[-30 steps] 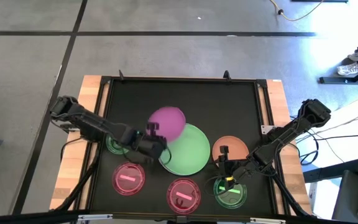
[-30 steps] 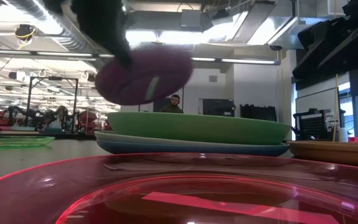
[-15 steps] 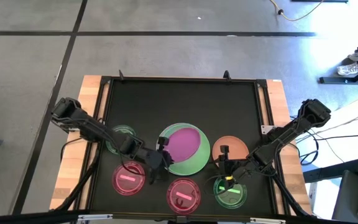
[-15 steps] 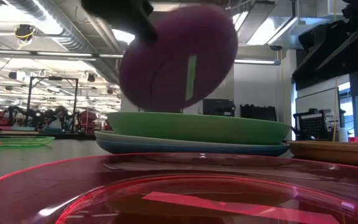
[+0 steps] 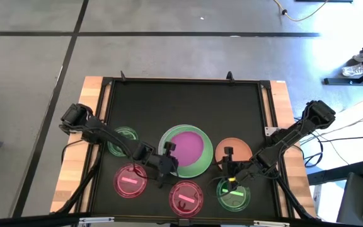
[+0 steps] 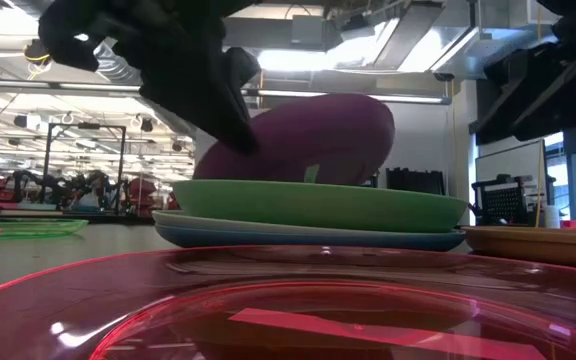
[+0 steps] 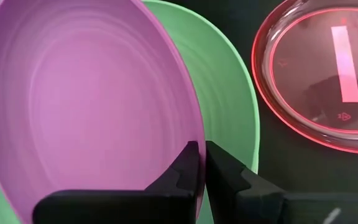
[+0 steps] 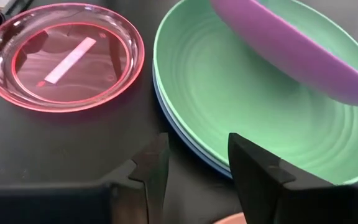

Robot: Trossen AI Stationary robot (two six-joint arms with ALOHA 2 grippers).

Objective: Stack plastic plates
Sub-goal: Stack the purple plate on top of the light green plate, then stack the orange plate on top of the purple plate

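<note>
A large green plate (image 5: pixel 200 165) tops a stack with a pale and a blue plate (image 6: pixel 298 238) under it. The purple plate (image 5: pixel 188 146) sits tilted over the green one, and its lower part is hidden behind the green rim (image 6: pixel 318 205). My left gripper (image 5: pixel 166 162) is shut on the purple plate. The orange plate (image 5: pixel 238 148) lies right of the stack. My right gripper (image 5: pixel 227 166) is open between the orange plate and a small translucent green plate (image 5: pixel 234 197), and touches nothing. My left gripper pinches the purple plate's rim (image 7: pixel 194 134) at its near-left side, one finger inside the rim and one outside. The fingers (image 7: pixel 185 171) slant down from the table's near-left. The plate is tilted, with the held side low; I cannot tell whether its low side rests in the green plate.
Two translucent pink plates (image 5: pixel 131 181) (image 5: pixel 186 197) lie near the table's near edge, and another small green one (image 5: pixel 123 140) lies left of the stack under my left arm. The black mat's far half (image 5: pixel 181 104) is bare. A raised frame (image 5: pixel 109 82) borders the mat.
My left gripper has carried the purple plate from beyond the stack's far-left side to above the green plate, moving right and toward the near edge, then down. The plate was tipped steeply and has come down flatter into the green plate. The right arm has kept still.
</note>
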